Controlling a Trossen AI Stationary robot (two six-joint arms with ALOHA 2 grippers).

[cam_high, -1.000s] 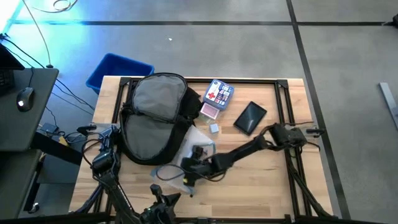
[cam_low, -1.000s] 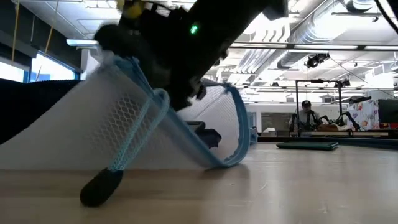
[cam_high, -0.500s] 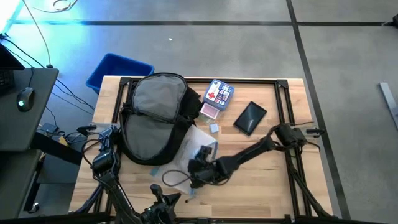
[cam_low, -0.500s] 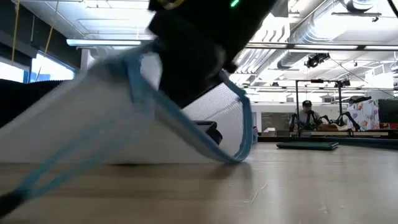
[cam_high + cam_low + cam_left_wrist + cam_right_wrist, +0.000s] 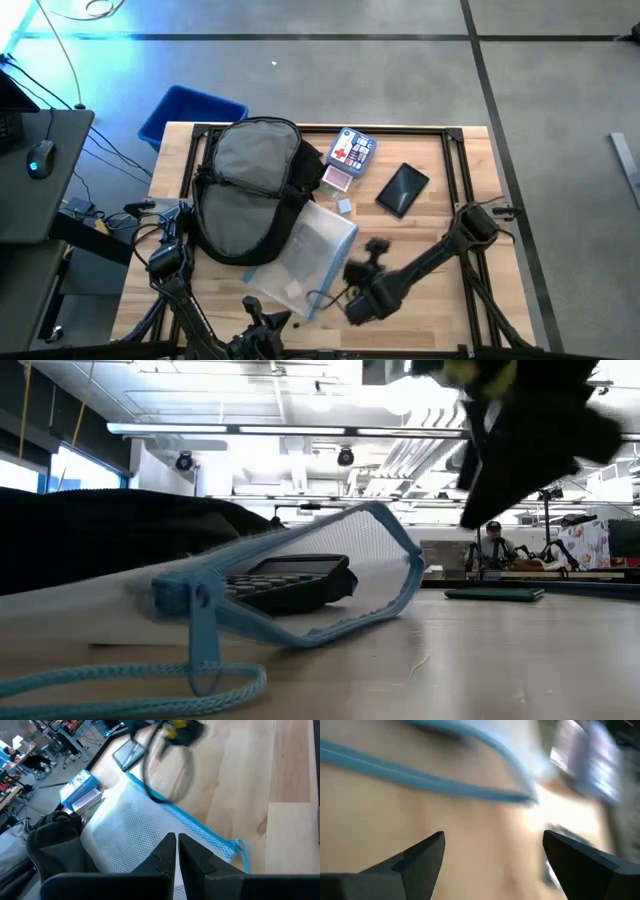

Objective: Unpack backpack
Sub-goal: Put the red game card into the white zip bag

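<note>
The black backpack (image 5: pixel 250 185) lies open at the table's left, grey lining up. Against its near right side rests a clear mesh pouch (image 5: pixel 302 258) with blue trim, its near end flat on the wood. A dark flat object (image 5: pixel 290 578) sits inside the pouch, and its blue cord (image 5: pixel 130 685) trails on the table. My right gripper (image 5: pixel 370 255) hangs open to the right of the pouch, above the table (image 5: pixel 492 840). My left gripper (image 5: pixel 176 837) is shut with nothing between its fingers, raised over the pouch's near end.
At the far side lie a blue card box (image 5: pixel 352 148), a pink pack (image 5: pixel 338 178), a small grey cube (image 5: pixel 345 206) and a black flat device (image 5: pixel 402 188). A blue bin (image 5: pixel 190 112) stands off the far left corner. Bare wood lies near right (image 5: pixel 440 310).
My right gripper has come away from the pouch, rising and swinging toward the table's right while turning. The pouch, held tilted up before, has dropped and spread out beside the backpack. Its cord now lies slack on the wood.
</note>
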